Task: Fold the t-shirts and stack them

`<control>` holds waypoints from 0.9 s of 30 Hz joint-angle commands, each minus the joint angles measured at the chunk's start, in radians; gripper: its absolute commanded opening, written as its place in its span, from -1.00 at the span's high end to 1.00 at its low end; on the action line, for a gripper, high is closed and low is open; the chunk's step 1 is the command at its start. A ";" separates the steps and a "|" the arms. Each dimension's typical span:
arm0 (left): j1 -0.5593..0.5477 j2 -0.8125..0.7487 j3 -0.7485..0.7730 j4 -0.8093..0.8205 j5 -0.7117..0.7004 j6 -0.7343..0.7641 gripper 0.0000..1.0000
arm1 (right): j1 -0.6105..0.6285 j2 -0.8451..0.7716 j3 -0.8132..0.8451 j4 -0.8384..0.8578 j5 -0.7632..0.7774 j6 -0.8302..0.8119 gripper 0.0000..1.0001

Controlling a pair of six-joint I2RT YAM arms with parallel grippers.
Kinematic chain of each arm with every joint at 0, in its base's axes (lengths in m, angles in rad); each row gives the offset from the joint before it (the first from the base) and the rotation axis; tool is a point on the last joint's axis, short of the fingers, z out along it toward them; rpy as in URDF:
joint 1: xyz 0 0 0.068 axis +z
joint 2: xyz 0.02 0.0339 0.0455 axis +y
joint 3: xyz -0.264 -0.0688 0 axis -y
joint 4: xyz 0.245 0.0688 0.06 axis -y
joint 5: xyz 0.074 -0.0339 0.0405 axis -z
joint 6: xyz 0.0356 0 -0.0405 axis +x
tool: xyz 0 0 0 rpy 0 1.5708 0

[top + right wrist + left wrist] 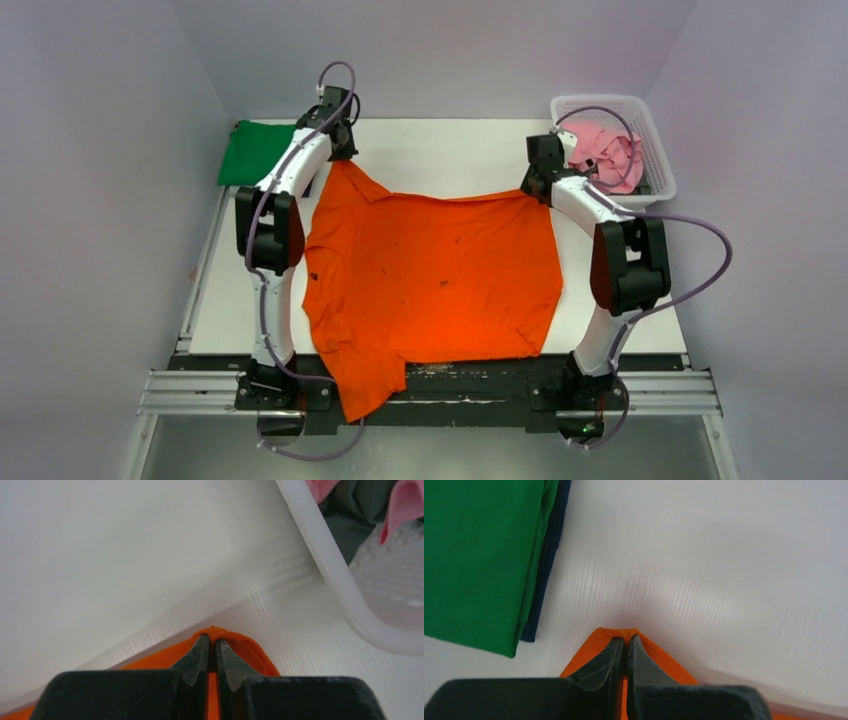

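The orange t-shirt (pixel 435 280) lies spread over the middle of the white table, one part hanging over the near edge. My left gripper (pixel 338 152) is shut on its far left corner (pixel 610 635). My right gripper (pixel 535 182) is shut on its far right corner (pixel 240 642). A folded green t-shirt (pixel 255 150) lies at the far left, on top of a dark blue t-shirt (pixel 549 555) whose edge shows beside it. A crumpled pink t-shirt (pixel 605 150) sits in the basket.
A white lattice basket (pixel 652 150) stands at the far right corner, its rim (pixel 325 565) close to my right gripper. Grey walls enclose the table on three sides. A metal rail (pixel 450 395) runs along the near edge.
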State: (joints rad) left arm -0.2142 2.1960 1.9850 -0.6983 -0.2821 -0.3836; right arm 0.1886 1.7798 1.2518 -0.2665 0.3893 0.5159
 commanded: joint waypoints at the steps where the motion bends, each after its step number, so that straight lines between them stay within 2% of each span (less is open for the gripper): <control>1: 0.038 0.104 0.236 0.017 0.064 -0.035 0.96 | -0.032 0.114 0.181 0.035 0.017 0.018 0.93; 2: 0.045 0.142 0.283 0.004 0.066 -0.048 0.83 | -0.041 0.151 0.228 0.009 0.017 0.025 0.84; 3: 0.053 0.179 0.327 -0.012 0.073 -0.059 0.62 | -0.047 0.203 0.277 -0.016 0.018 0.029 0.59; 4: 0.059 0.212 0.374 -0.025 0.093 -0.068 0.32 | -0.052 0.237 0.324 -0.044 0.018 0.025 0.33; 6: 0.071 0.247 0.443 -0.053 0.155 -0.081 -0.38 | -0.054 0.283 0.425 -0.119 0.005 0.021 -0.07; 8: 0.075 0.217 0.433 -0.031 0.193 -0.088 -0.95 | -0.054 0.279 0.455 -0.136 -0.024 0.006 -0.59; 12: 0.073 0.069 0.266 0.042 0.268 -0.122 -1.00 | -0.054 0.190 0.369 -0.049 -0.116 -0.044 -0.67; 15: 0.072 -0.025 0.120 0.053 0.387 -0.201 -1.00 | -0.047 0.130 0.286 -0.028 -0.235 -0.063 -0.70; 18: 0.067 -0.077 -0.026 0.087 0.492 -0.281 -1.00 | -0.033 0.077 0.170 -0.004 -0.309 -0.073 -0.72; 21: 0.055 -0.087 -0.147 0.143 0.527 -0.346 -1.00 | -0.027 0.029 0.064 0.039 -0.372 -0.074 -0.72; 27: 0.024 -0.020 -0.161 0.195 0.498 -0.438 -1.00 | -0.011 0.031 -0.030 0.074 -0.458 -0.095 -0.64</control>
State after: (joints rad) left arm -0.1673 2.1452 1.8309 -0.5896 0.2001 -0.7246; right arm 0.1684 1.8130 1.2560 -0.2401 0.0204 0.4511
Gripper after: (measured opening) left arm 0.998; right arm 0.827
